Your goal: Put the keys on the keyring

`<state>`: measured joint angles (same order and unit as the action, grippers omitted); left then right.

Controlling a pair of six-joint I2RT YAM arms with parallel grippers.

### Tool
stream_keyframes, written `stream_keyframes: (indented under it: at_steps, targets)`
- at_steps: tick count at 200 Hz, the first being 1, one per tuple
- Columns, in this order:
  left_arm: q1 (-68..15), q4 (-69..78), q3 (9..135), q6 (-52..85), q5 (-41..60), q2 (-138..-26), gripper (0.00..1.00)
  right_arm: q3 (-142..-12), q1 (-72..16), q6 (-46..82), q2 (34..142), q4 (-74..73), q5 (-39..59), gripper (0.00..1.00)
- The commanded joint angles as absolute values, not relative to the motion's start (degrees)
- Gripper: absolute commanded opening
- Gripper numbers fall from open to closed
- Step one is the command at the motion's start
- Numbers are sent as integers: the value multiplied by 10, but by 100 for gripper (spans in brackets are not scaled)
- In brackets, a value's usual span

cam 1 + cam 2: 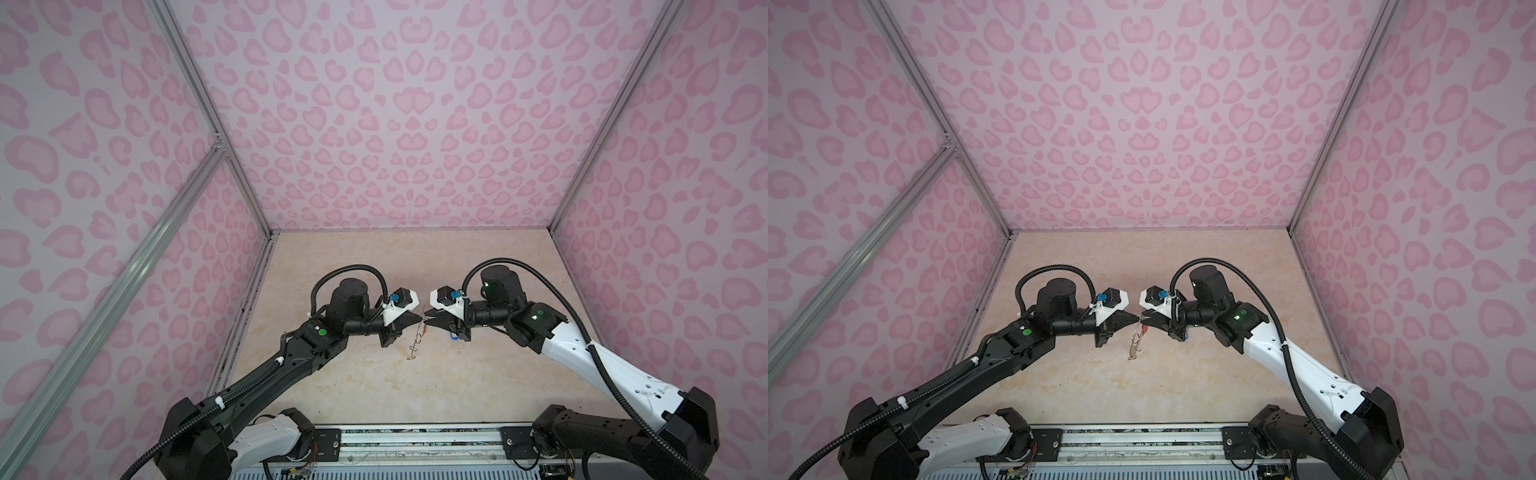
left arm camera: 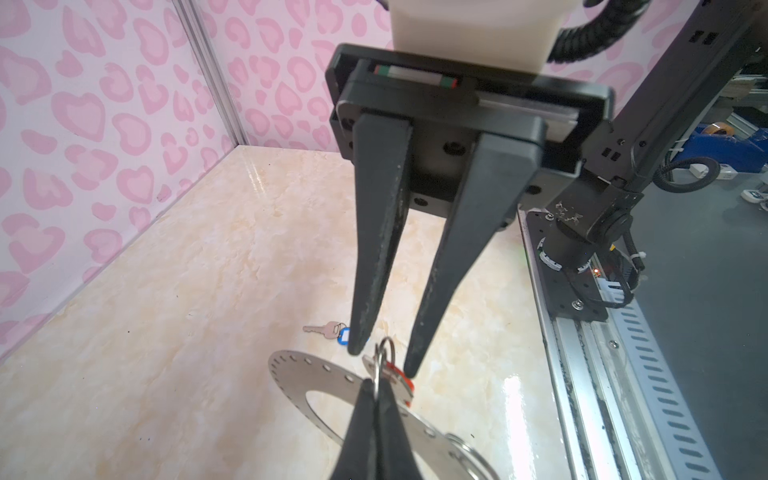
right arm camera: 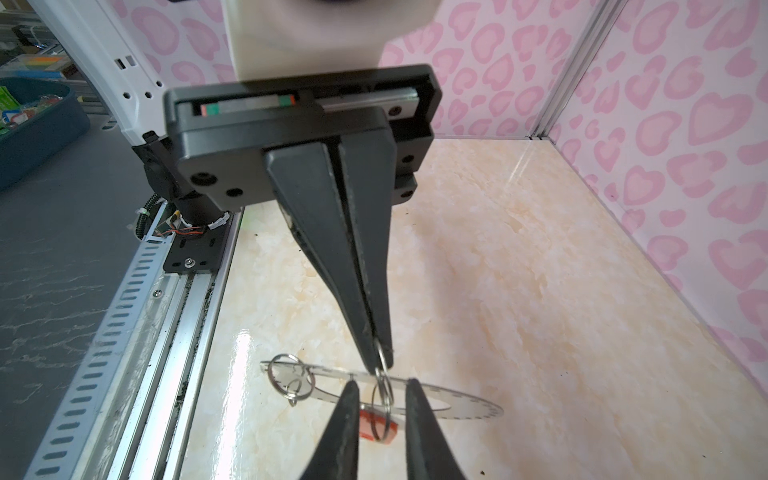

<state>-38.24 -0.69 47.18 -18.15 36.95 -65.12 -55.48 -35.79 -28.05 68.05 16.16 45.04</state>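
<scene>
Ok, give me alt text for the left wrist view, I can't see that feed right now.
The left gripper is shut on a wire loop at the edge of the keyring, with the red-tagged key beside it. The right gripper points in from opposite, jaws open either side of the loop. The blue-tagged key lies on the table beyond.

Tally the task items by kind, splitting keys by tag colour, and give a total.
Red-tag key: 1
Blue-tag key: 1
Keyring: 1
Total: 3
</scene>
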Motion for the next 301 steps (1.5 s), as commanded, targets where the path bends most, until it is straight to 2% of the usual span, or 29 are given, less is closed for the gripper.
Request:
stream_keyframes:
  at_steps: [1, 70, 82, 90, 103, 123, 246, 301]
  targets:
    - [-381, 16, 483, -187, 380, -653, 3, -552, -359, -282, 685, 158, 457, 18]
    - [-381, 5, 486, -196, 380, -656, 3, -554, -359, -279, 688, 154, 460, 1]
    - [-381, -2, 488, -204, 375, -656, 4, -554, -359, -281, 687, 157, 458, 0]
    - [-381, -8, 491, -211, 373, -657, 9, -555, -359, -283, 687, 162, 457, 0]
    - [-381, -27, 502, -225, 358, -661, 26, -558, -359, -292, 689, 177, 454, 0]
    - [-381, -69, 528, -255, 321, -666, 34, -571, -358, -303, 695, 211, 442, 0]
    - [-416, -171, 594, -365, 284, -688, 28, -626, -359, -328, 725, 292, 429, 0]
    - [-424, -183, 606, -370, 265, -702, 19, -628, -359, -327, 719, 293, 432, 0]
